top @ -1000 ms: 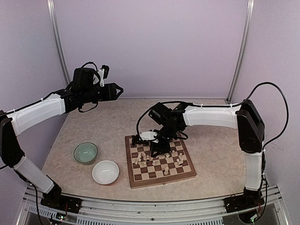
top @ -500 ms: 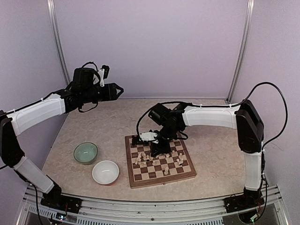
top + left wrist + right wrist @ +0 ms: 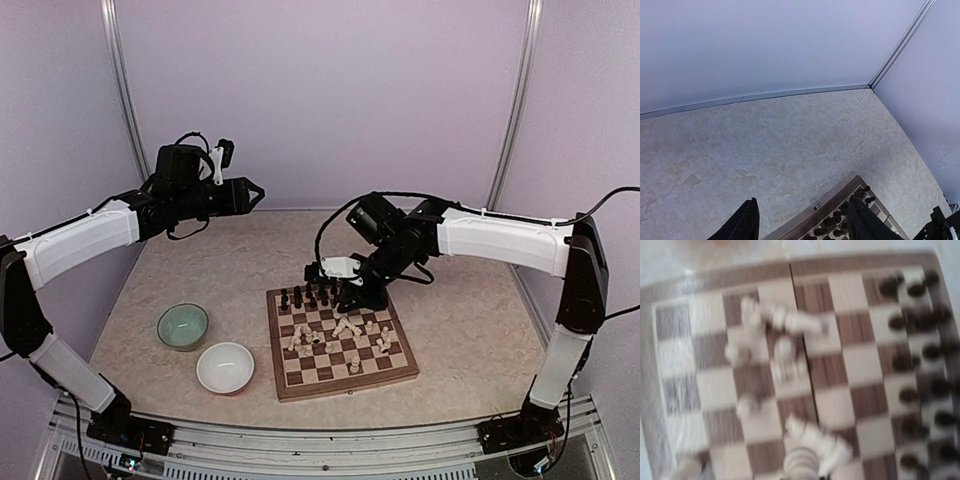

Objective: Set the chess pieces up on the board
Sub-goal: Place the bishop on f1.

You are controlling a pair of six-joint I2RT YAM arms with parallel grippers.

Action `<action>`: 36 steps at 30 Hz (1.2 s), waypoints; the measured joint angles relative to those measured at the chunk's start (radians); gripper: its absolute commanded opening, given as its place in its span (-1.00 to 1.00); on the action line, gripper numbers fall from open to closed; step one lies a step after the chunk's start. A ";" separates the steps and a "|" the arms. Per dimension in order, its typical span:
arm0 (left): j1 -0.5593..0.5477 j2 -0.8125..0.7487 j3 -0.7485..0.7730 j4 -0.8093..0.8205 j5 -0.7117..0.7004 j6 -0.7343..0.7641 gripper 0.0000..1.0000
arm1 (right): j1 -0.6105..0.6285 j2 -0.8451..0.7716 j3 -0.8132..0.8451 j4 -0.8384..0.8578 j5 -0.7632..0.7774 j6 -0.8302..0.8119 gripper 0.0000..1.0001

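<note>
The board (image 3: 345, 385) lies mid-table, right of two bowls. Dark chess pieces (image 3: 305, 297) stand along its far rows, and cream chess pieces (image 3: 345, 328) lie and stand scattered in its middle. My right gripper (image 3: 360, 297) hovers over the board's far right part. In the blurred right wrist view a ribbed cream piece (image 3: 801, 462) sits close at the bottom edge, held between the jaws, above the board (image 3: 865, 370) with dark pieces (image 3: 914, 289) at the right. My left gripper (image 3: 252, 193) hangs open high at the left. Its fingers (image 3: 745, 225) frame the board's corner (image 3: 835, 207).
A green bowl (image 3: 183, 325) and a white bowl (image 3: 225, 366) stand left of the board. Lilac walls with metal posts close in the marbled table (image 3: 200, 265) at the back and both sides.
My right gripper has shut and has risen from the board's middle toward its far right side, the arm swinging right. The left arm has not moved.
</note>
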 measured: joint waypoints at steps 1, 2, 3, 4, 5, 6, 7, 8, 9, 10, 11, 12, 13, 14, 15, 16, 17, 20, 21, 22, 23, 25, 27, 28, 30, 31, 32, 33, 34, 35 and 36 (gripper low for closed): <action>0.000 0.000 0.000 0.000 0.000 0.000 0.20 | -0.011 -0.022 -0.026 0.003 0.000 0.000 -1.00; 0.000 0.000 0.000 0.000 0.000 0.000 0.20 | -0.026 -0.051 -0.063 0.006 -0.004 -0.003 -1.00; 0.000 0.000 0.000 0.000 0.000 0.000 0.21 | -0.043 -0.080 -0.103 0.010 -0.011 -0.005 -1.00; 0.000 0.002 0.000 0.000 0.000 0.000 0.21 | -0.056 -0.110 -0.142 0.008 -0.018 -0.011 -1.00; 0.000 0.002 0.000 0.000 0.000 0.000 0.21 | -0.066 -0.136 -0.178 0.013 -0.022 -0.017 -1.00; 0.000 0.003 0.000 0.000 0.001 0.000 0.21 | -0.078 -0.168 -0.221 0.015 -0.025 -0.027 -1.00; 0.000 0.005 0.000 0.000 0.001 0.000 0.21 | -0.082 -0.193 -0.253 0.014 -0.025 -0.035 -1.00; 0.000 0.006 0.000 -0.001 0.002 0.000 0.21 | -0.083 -0.217 -0.285 0.013 -0.027 -0.044 -0.99; 0.000 0.006 0.000 -0.001 0.003 0.000 0.21 | -0.082 -0.237 -0.310 0.013 -0.032 -0.053 -0.99; 0.000 0.008 0.000 -0.002 0.003 0.000 0.21 | -0.081 -0.252 -0.332 0.013 -0.038 -0.061 -0.99; 0.000 0.012 0.004 -0.005 0.003 0.000 0.21 | -0.081 -0.262 -0.351 0.013 -0.045 -0.071 -0.98; 0.000 0.016 0.008 -0.006 0.003 0.000 0.21 | -0.080 -0.265 -0.363 0.014 -0.053 -0.080 -0.98; 0.000 0.020 0.011 -0.008 0.003 0.000 0.21 | -0.078 -0.265 -0.372 0.014 -0.060 -0.087 -0.98; 0.000 0.023 0.014 -0.008 0.003 0.000 0.21 | -0.073 -0.264 -0.384 0.015 -0.067 -0.095 -0.98; 0.000 0.026 0.016 -0.012 0.003 0.000 0.21 | -0.069 -0.264 -0.392 0.016 -0.070 -0.102 -0.98; 0.000 0.029 0.017 -0.014 0.003 0.000 0.21 | -0.061 -0.263 -0.399 0.016 -0.072 -0.109 -0.98; 0.000 0.032 0.019 -0.019 0.003 0.000 0.21 | -0.050 -0.259 -0.402 0.016 -0.074 -0.114 -0.98; -0.001 0.043 0.029 -0.027 0.003 0.000 0.21 | -0.013 -0.242 -0.405 0.022 -0.079 -0.122 -0.98; -0.001 0.045 0.030 -0.030 0.003 0.001 0.22 | -0.006 -0.234 -0.405 0.027 -0.080 -0.124 -0.98; -0.002 0.045 0.030 -0.032 0.003 0.001 0.22 | 0.000 -0.225 -0.405 0.031 -0.084 -0.126 -0.98; -0.002 0.045 0.030 -0.034 0.003 0.001 0.22 | 0.006 -0.214 -0.405 0.037 -0.087 -0.127 -0.97; -0.002 0.045 0.030 -0.035 0.003 0.001 0.22 | 0.008 -0.201 -0.405 0.044 -0.089 -0.127 -0.97; -0.002 0.045 0.030 -0.035 0.003 0.001 0.22 | 0.009 -0.185 -0.405 0.055 -0.089 -0.127 -0.97; -0.002 0.045 0.030 -0.035 0.003 0.001 0.22 | 0.009 -0.180 -0.405 0.058 -0.088 -0.127 -0.96; -0.002 0.045 0.030 -0.035 0.003 0.001 0.23 | 0.010 -0.171 -0.405 0.064 -0.086 -0.127 -0.95; -0.002 0.045 0.031 -0.035 0.003 0.001 0.24 | 0.011 -0.168 -0.405 0.067 -0.085 -0.127 -0.95; -0.002 0.045 0.031 -0.035 0.003 0.001 0.24 | 0.011 -0.165 -0.405 0.070 -0.084 -0.127 -0.95; -0.002 0.045 0.032 -0.036 0.003 0.001 0.24 | 0.011 -0.161 -0.405 0.074 -0.084 -0.127 -0.94; -0.002 0.045 0.032 -0.036 0.003 0.001 0.25 | 0.011 -0.159 -0.405 0.076 -0.083 -0.127 -0.94; -0.002 0.045 0.032 -0.036 0.003 0.001 0.26 | 0.011 -0.156 -0.405 0.077 -0.082 -0.127 -0.94; -0.002 0.045 0.032 -0.036 0.003 0.001 0.26 | 0.011 -0.153 -0.405 0.077 -0.080 -0.128 -0.94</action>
